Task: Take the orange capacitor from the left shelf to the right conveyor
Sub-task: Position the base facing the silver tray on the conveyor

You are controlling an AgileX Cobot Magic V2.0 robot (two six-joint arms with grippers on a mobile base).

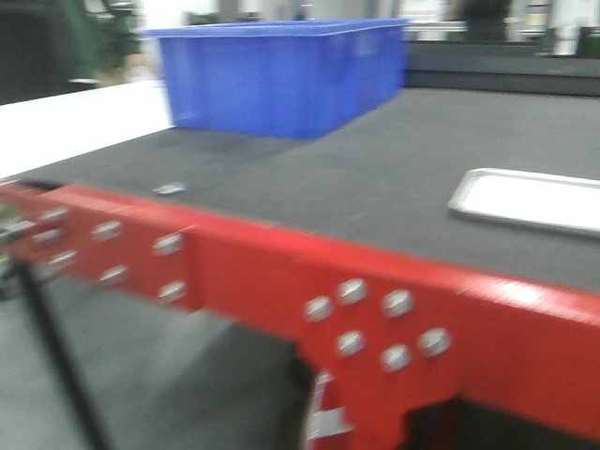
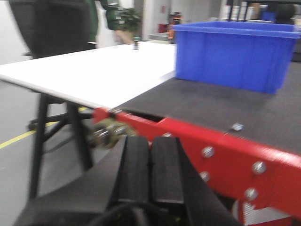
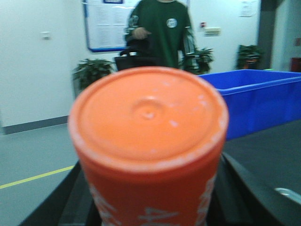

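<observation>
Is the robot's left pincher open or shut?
Shut: the left gripper has both black fingers pressed together, nothing between them.

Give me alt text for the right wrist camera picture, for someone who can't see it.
An orange capacitor, flat top toward the camera, fills the frame, held in the right gripper. Behind it are a blue bin on the dark conveyor and a person in green.

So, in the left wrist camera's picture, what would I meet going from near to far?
The left gripper, shut, then the red frame, then the dark conveyor belt, then the blue bin.
</observation>
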